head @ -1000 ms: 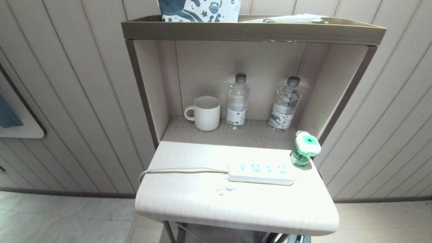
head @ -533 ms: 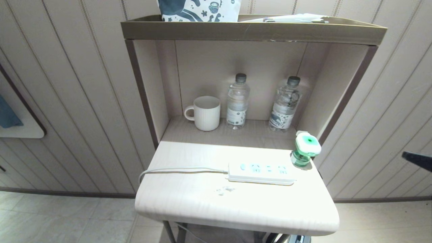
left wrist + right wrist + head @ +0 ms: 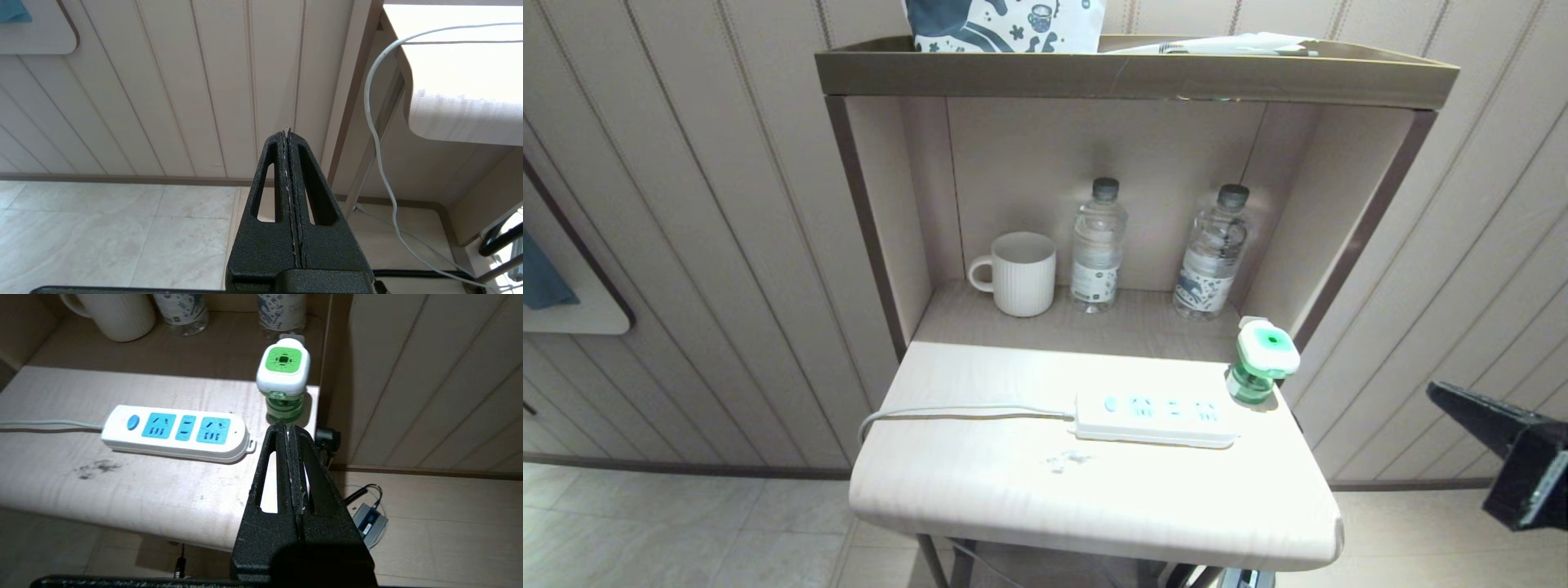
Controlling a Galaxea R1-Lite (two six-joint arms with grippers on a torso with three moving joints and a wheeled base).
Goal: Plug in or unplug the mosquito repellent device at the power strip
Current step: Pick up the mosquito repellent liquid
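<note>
The right gripper (image 3: 288, 430), jaws pressed together and empty, hangs off the table's (image 3: 980, 490) right edge. The device (image 3: 1262, 359) stands upright by the strip's (image 3: 1153, 418) right end, apparently unplugged. The left gripper (image 3: 287, 132) is pressed together too, low beside the table.

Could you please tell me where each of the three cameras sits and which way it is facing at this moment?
Head view: high up, looking forward and down at the table and shelf; the right hand shows at its right edge.
Left wrist view: low beside the table, facing wall and floor; the shut left hand shows.
Right wrist view: off the table's right end, facing the mosquito repellent device and power strip; the shut right hand shows.
Head and right wrist views share device, strip and mug.
</note>
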